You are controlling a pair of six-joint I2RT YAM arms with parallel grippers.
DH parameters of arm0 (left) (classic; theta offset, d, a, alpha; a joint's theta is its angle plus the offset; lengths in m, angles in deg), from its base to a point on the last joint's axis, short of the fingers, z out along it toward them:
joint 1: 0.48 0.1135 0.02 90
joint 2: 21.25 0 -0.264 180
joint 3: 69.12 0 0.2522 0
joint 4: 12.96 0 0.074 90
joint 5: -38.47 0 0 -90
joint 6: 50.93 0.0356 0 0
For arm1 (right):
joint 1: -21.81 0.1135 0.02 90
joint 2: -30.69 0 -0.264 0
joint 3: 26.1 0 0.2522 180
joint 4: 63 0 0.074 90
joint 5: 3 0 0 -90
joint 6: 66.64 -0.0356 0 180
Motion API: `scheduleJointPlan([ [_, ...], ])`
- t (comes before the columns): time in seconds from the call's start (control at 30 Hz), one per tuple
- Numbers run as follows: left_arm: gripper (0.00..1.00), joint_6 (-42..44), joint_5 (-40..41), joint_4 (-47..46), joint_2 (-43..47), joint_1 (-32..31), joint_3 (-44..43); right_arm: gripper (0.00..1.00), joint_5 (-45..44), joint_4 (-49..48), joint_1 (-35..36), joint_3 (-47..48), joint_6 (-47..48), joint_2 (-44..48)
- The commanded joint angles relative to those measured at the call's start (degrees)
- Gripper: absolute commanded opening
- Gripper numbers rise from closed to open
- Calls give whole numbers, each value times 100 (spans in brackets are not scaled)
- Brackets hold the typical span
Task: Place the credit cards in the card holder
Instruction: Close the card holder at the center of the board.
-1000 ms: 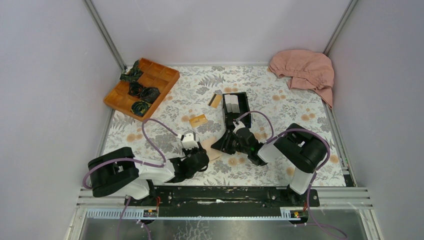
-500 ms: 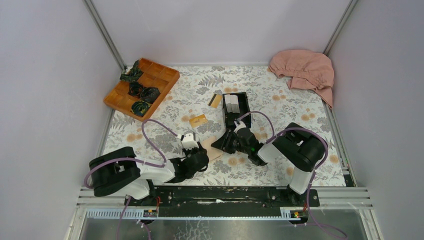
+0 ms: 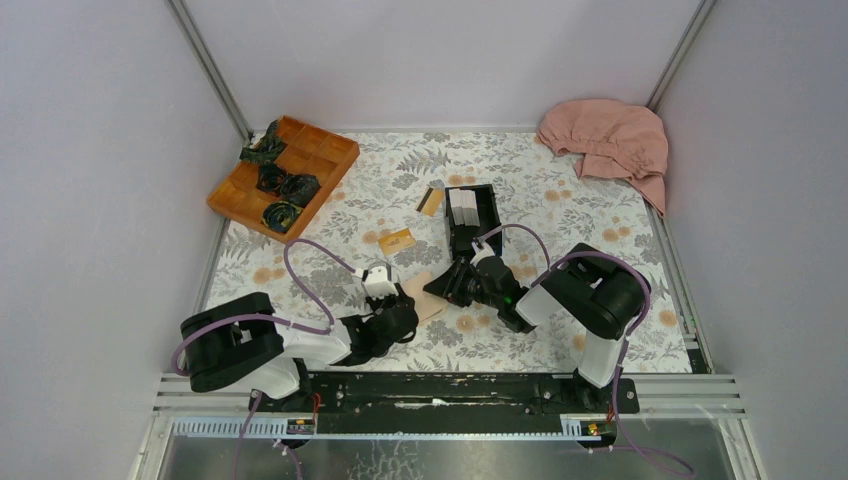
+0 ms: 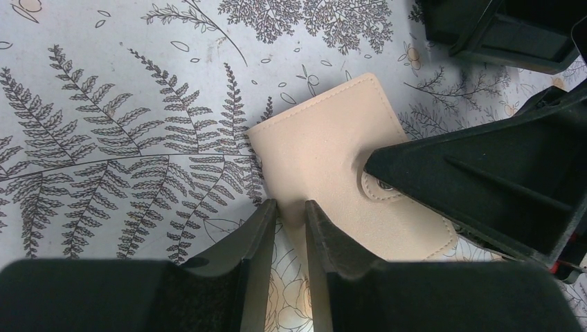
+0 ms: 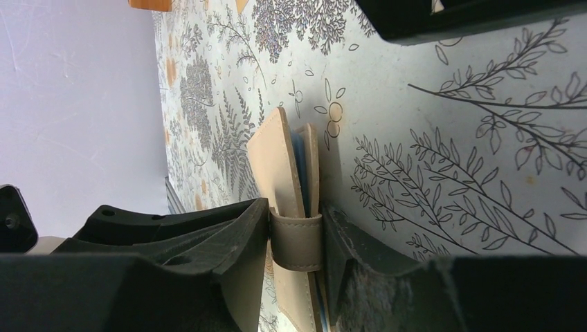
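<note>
The tan card holder (image 3: 428, 302) lies closed on the flowered cloth between my two grippers. My right gripper (image 5: 296, 207) is shut on its edge at the snap tab (image 5: 296, 238), one finger on top and one under it. In the left wrist view the card holder (image 4: 325, 152) lies flat. My left gripper (image 4: 291, 204) stands over its near left edge, fingers almost together and that edge between them. One orange-gold credit card (image 3: 397, 241) lies farther back. A second card with a black band (image 3: 431, 201) lies beside the black box (image 3: 472, 215).
An orange compartment tray (image 3: 283, 175) with dark bundles stands at the back left. A pink cloth (image 3: 610, 140) lies in the back right corner. The black open-topped box sits just beyond the right gripper (image 3: 450, 287). Grey walls enclose the table.
The right arm has shifted slightly left with the card holder in its grip. The left arm and the cards have not visibly moved.
</note>
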Motion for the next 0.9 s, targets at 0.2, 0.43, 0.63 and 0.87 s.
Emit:
scheduleJointPlan([
  [0.2, 29, 30, -1249, 1109, -436, -29, 331, 39, -543, 271, -61, -211, -45, -295],
  [0.43, 28, 30, -1271, 1118, -429, -34, 338, 39, -580, 52, -68, -185, -111, -512],
  [0.63, 28, 39, -1284, 1127, -445, -37, 308, 38, -574, -69, -73, -144, -132, -728],
  [0.87, 28, 89, -1278, 1162, -495, -34, 202, 38, -466, -74, -38, -116, 12, -855],
])
